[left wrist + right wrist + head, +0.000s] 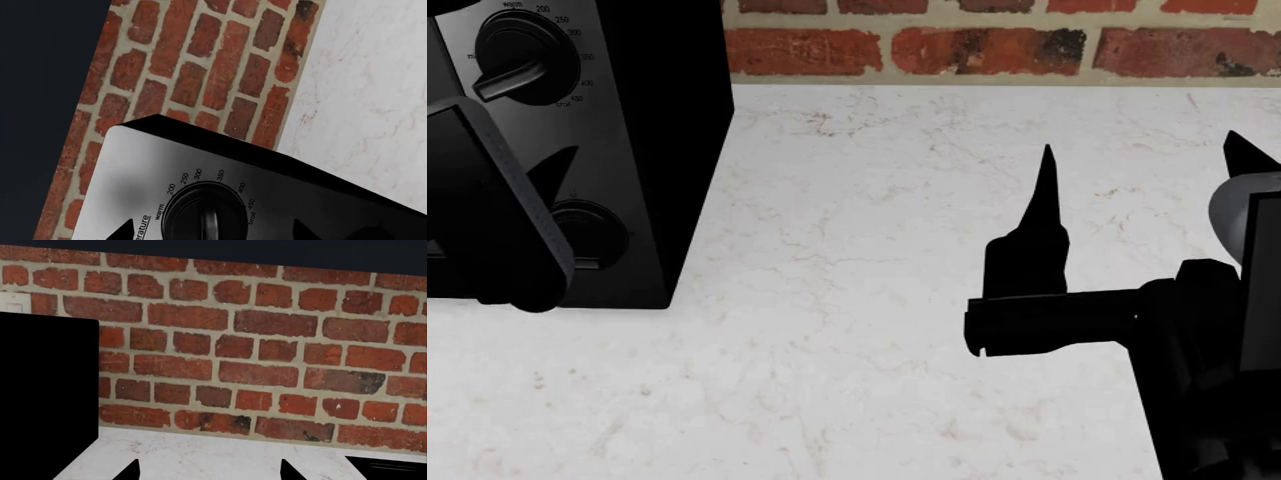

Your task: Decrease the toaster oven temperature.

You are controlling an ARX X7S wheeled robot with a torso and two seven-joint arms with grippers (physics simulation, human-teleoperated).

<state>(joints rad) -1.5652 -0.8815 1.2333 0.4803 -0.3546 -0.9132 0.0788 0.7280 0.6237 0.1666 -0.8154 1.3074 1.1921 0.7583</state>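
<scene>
The toaster oven (627, 150) is a black box at the left of the counter, with its grey control panel (127, 175) facing me. Its temperature knob (208, 212) is black, ringed by black numbers from warm to broil, and also shows in the head view (518, 55). A second knob (587, 235) sits below it. My left gripper (212, 231) is open, its two fingertips standing either side of the temperature knob, close in front of the panel. My right gripper (1141, 150) is open and empty over the counter, well right of the oven.
A white marble counter (854, 300) runs back to a red brick wall (961, 50). The oven's black side (47, 390) stands left of the right gripper (210, 471). A white wall switch (15, 302) is on the bricks above it. A dark object's edge (387, 465) lies at the right.
</scene>
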